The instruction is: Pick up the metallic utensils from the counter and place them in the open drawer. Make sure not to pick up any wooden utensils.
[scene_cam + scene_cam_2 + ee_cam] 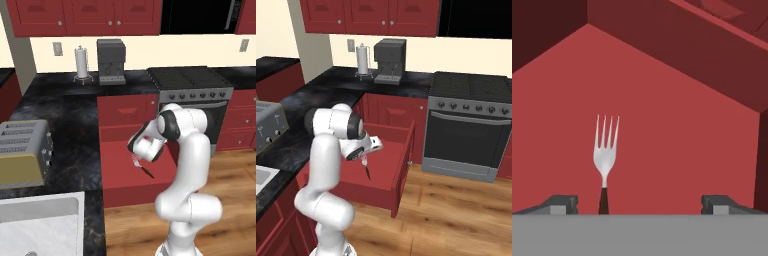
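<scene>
Red open drawer below gripper | jaws wide apart, fork released inside | step: drop-off | next: retract, check counter for metal.

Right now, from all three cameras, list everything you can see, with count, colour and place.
fork: one, silver with a dark handle, over the red drawer floor between the fingertips
open drawer: one, dark red, pulled out below the counter
counter: one, glossy black stone, L-shaped along the wall
toaster: one, silver and tan, on the near counter
sink: one, white, at the near counter edge
paper towel holder: one, white roll, back of the counter
coffee machine: one, dark grey, beside the roll
stove: one, grey with black top, right of the drawer
upper cabinets: red, on the wall
floor: wood
arm: one, white
gripper: one, open, above the drawer
</scene>
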